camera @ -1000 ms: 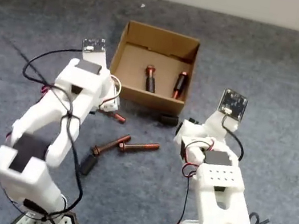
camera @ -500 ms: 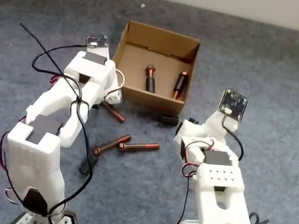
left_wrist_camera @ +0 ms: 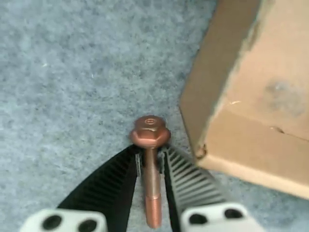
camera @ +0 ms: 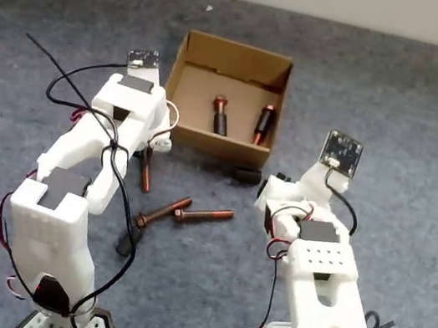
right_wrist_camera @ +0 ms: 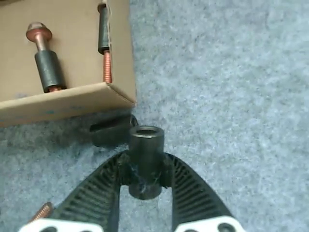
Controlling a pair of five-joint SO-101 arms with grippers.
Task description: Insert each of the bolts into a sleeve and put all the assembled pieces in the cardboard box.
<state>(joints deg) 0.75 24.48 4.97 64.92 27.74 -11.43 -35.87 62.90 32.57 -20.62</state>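
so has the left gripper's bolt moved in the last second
Yes. The bolt swung from slanting beside the cardboard box front to pointing away from it.

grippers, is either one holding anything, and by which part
The left gripper holds a bolt by its shank, just under the head. The right gripper holds a sleeve by its sides.

A cardboard box (camera: 182, 94) sat on the grey carpeted counter (camera: 416, 105), with one assembled piece (camera: 220, 117) and a second assembled piece (camera: 264, 124) lying side by side on its floor. The left arm (camera: 115, 124) leaned in by the box's front left corner, and a copper bolt (camera: 146, 175) stuck out from its claw (camera: 150, 154). Two loose bolts (camera: 204, 211) lay close together between the arms. One black sleeve (camera: 246, 176) lay just beside the box's front wall, next to the right arm (camera: 316, 262). Another sleeve (camera: 130, 240) lay under the left arm's cable.
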